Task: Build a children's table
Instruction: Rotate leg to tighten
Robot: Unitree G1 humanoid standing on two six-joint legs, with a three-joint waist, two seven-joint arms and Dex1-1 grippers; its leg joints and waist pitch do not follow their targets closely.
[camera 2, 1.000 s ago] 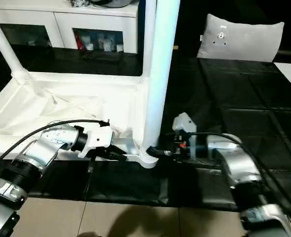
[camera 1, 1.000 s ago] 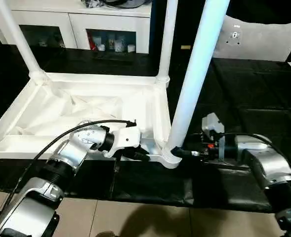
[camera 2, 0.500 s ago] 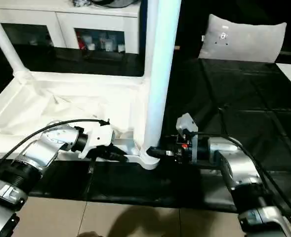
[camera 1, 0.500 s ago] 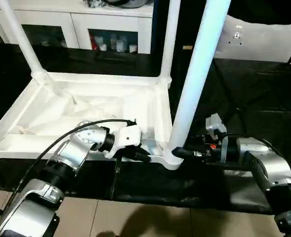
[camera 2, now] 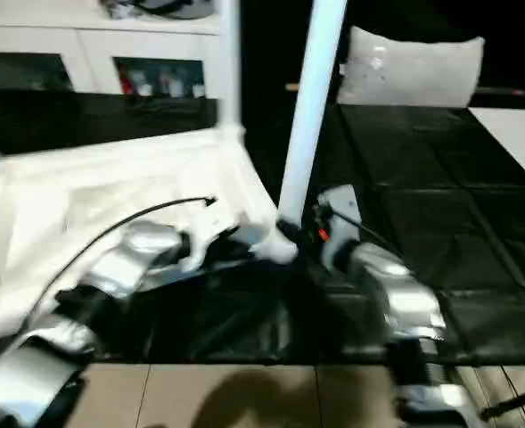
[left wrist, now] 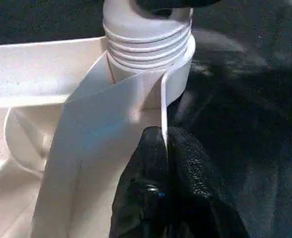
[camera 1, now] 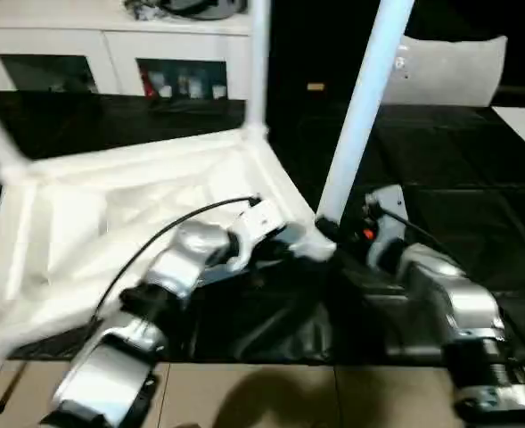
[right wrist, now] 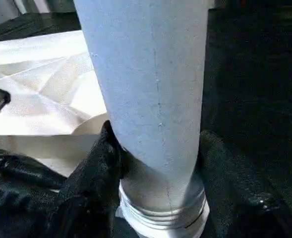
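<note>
Leg (camera 1: 362, 111) number three is what we're working on: it stands nearly upright with its threaded base at the near-right corner socket (left wrist: 148, 47) of the upside-down table top (camera 1: 110, 205), which lies on the black mat (camera 1: 440, 178).

Our right gripper (right wrist: 158, 163) has its two black fingers wrapped around the leg just above the threads, one either side, closed snug on it. Our left gripper (left wrist: 165, 148) is pinched shut on the thin rim of the top right beside that socket, bracing it.

What matters for the next move, as we read it: the leg's long axis runs straight up out of the socket, so the right arm has to twist around that vertical line while the left keeps the top from spinning with it. Several thread rings show above the socket, so it's probably not fully seated.

Two more legs (camera 1: 258, 62) stand at the far corners, cut off up top. The head views are smeared, so the near-left corner is hard to make out. White cabinet (camera 1: 110, 53) behind.
</note>
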